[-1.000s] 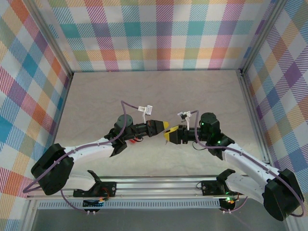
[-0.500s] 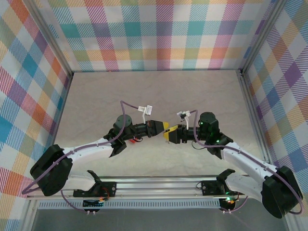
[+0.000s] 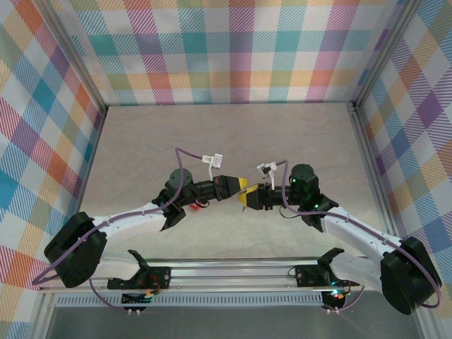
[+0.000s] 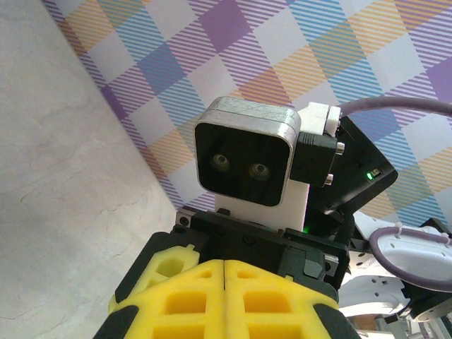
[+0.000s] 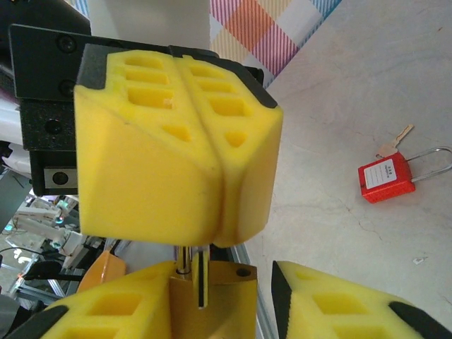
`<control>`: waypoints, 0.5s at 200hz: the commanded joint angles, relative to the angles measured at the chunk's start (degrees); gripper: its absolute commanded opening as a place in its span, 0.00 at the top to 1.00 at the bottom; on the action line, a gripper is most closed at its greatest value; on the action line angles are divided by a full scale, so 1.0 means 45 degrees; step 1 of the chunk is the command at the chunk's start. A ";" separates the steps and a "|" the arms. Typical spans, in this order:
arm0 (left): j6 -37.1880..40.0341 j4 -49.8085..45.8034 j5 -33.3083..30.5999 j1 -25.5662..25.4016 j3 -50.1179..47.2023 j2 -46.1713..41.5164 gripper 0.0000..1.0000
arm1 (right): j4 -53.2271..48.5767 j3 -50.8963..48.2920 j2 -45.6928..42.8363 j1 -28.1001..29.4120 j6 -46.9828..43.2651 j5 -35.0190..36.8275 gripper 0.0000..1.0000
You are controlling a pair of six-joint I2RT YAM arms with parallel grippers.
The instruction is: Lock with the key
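**Pincers Meet Nose to Nose Above the Counter, Padlock Lies Off to the Side**

My left pincer [image 5: 212,212] is pressed together, its yellow pads flush along a single seam, and it points straight at my right pincer [image 5: 265,311], almost touching it. Just below that seam a thin metal shaft [image 5: 185,260] runs down into an amber block [image 5: 219,296] with a small round hole. I cannot tell whether the pads pinch the shaft. My right pincer is spread, with the block sitting between its fingers: against one finger, with a clear gap to the other.

The red padlock [image 5: 383,178] lies flat on the pale counter [image 5: 339,106], well apart from both pincers and to the right of my left pincer in the right wrist view. Its wire shackle [image 5: 432,161] points away from that pincer. A tan key [image 5: 397,140] rests against the padlock's far edge; whether it is seated in the lock I cannot tell. From above, the padlock shows behind my left pincer, beside that arm.
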 commanded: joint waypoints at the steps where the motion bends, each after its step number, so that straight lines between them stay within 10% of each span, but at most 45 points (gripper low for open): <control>1: -0.0140 0.1149 0.0425 -0.0135 -0.0077 -0.0038 1.00 | 0.0094 -0.0232 -0.0153 -0.0086 -0.0102 0.0032 0.64; 100: 0.0218 0.0617 0.0317 -0.0146 -0.0147 -0.0212 1.00 | -0.0939 -0.0310 -0.1420 -0.0149 -0.0225 0.0615 0.80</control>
